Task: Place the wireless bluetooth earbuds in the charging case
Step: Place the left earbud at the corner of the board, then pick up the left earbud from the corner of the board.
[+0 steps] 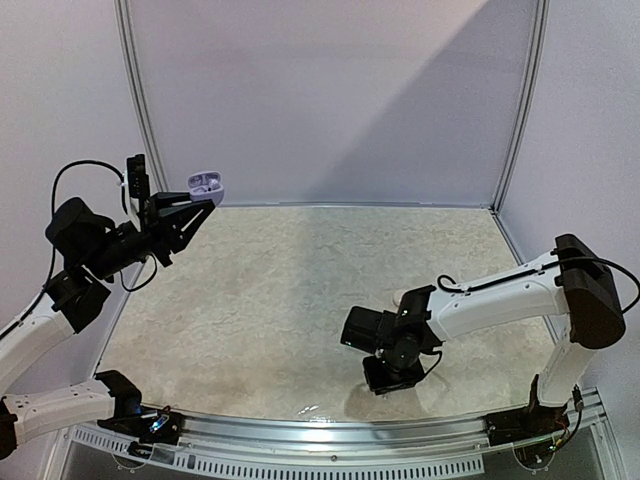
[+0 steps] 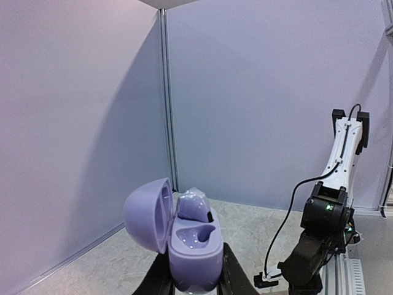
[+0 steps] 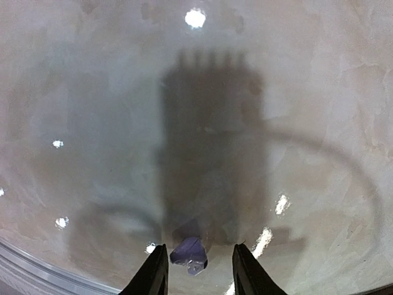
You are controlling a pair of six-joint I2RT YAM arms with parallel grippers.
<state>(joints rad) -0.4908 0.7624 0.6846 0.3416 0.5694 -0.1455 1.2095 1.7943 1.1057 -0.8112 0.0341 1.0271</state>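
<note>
The charging case [image 2: 195,252] is held raised above the far left corner of the bench [image 1: 300,290], clamped at its base by the left gripper [image 2: 194,275]. Its lid [image 2: 147,215] is swung open to the back. One earbud [image 2: 193,206] is seated in the far socket. The right gripper [image 3: 199,251] is lowered close to the bench near the front edge, fingers spread apart. The second earbud [image 3: 188,253] is seen lying on the bench between them, apparently touched by neither.

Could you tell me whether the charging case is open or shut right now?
Open: the case has its lid swung back, showing one earbud seated and one socket empty.
</note>
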